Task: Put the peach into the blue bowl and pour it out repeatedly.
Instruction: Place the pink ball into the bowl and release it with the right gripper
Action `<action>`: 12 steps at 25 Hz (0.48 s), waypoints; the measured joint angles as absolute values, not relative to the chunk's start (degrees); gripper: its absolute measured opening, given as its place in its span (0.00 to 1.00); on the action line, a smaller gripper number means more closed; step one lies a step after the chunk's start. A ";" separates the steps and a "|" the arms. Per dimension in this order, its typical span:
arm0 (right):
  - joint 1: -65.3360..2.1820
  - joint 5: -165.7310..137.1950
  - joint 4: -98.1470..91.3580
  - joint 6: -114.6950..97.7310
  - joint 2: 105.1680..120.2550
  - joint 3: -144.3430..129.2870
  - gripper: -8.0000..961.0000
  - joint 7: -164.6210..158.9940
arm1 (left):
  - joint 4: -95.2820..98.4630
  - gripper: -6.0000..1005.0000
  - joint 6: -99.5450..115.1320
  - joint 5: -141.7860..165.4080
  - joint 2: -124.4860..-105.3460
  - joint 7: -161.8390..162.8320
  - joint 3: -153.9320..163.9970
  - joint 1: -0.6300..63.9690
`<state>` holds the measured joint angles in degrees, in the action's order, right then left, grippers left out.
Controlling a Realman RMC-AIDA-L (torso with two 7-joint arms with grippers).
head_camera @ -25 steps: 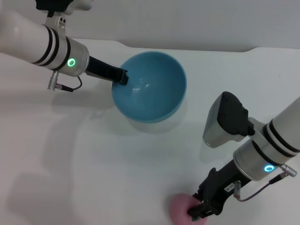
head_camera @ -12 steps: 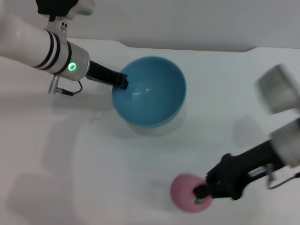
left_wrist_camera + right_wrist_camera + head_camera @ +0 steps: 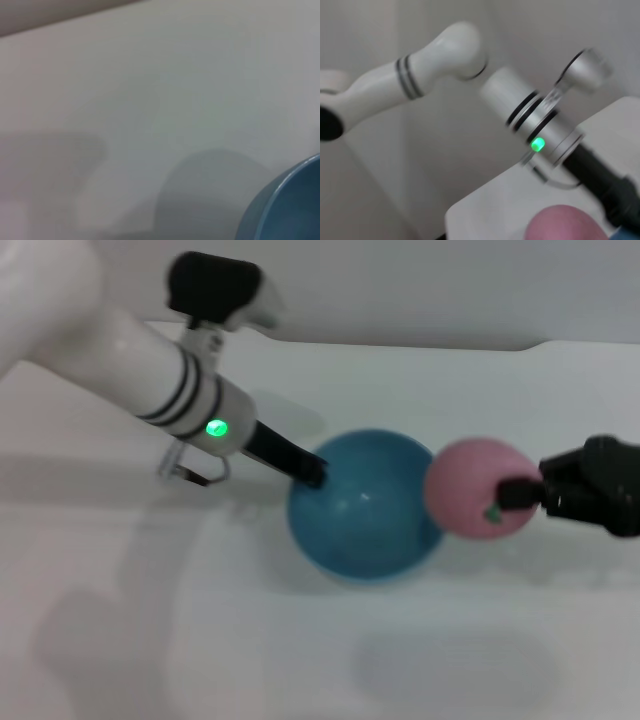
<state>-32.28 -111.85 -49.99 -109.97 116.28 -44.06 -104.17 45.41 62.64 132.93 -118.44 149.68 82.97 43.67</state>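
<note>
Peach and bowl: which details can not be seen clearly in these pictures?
- Head view: the right gripper holds the peach beside the blue bowl; motion blur hides whether peach and rim touch.
- Left wrist view: only an edge of the bowl shows; the frame cuts the rest.
- Right wrist view: the bottom edge cuts the peach.
- Left gripper is at the bowl's rim; blur hides its grip.

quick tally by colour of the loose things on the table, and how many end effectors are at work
pink: 1, the peach, held by the right end effector beside the bowl's rim
blue: 1, the blue bowl, gripped at its rim by the left end effector
end effectors at work: 2
total loose things: 2
</note>
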 joint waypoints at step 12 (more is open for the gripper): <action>-31.87 -120.78 -49.88 -98.83 118.23 -44.12 0.09 -104.42 | 46.08 0.00 62.76 126.86 -118.74 152.51 93.56 47.13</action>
<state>-31.87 -120.78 -49.88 -98.83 118.23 -44.12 -104.43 46.08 62.76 126.86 -118.74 152.51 93.56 47.13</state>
